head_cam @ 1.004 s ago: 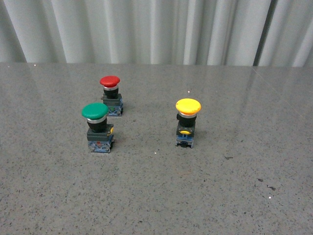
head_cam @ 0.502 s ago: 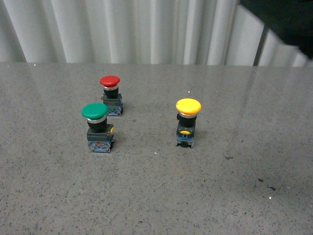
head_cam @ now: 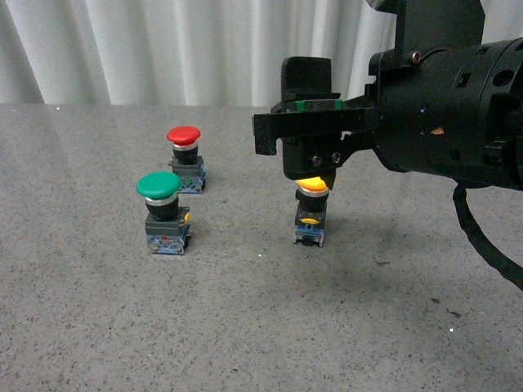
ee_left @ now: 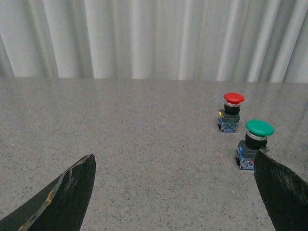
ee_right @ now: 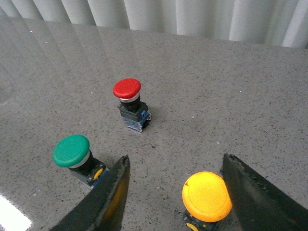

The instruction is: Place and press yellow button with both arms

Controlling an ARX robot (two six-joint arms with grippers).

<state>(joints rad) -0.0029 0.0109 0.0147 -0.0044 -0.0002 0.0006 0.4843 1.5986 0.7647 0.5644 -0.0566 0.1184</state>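
Observation:
The yellow button (head_cam: 311, 210) stands upright on the grey table, right of centre in the front view. My right gripper (head_cam: 292, 122) hangs just above it, open, and covers part of the yellow cap. In the right wrist view the yellow button (ee_right: 207, 196) sits between the spread fingers of the right gripper (ee_right: 176, 158), close to one finger (ee_right: 250, 192), with nothing gripped. My left gripper (ee_left: 174, 156) is open over bare table and holds nothing. The left arm is outside the front view, and the yellow button does not show in the left wrist view.
A green-capped button (head_cam: 160, 212) and a red-capped button (head_cam: 185, 158) stand left of the yellow one, and the green button (ee_left: 259, 128) lies near one left finger. The speckled table (head_cam: 245, 327) ends at a white curtain (head_cam: 163, 49) behind.
The right arm has come into the front view from the upper right and now hangs over the yellow button. The three buttons have not moved.

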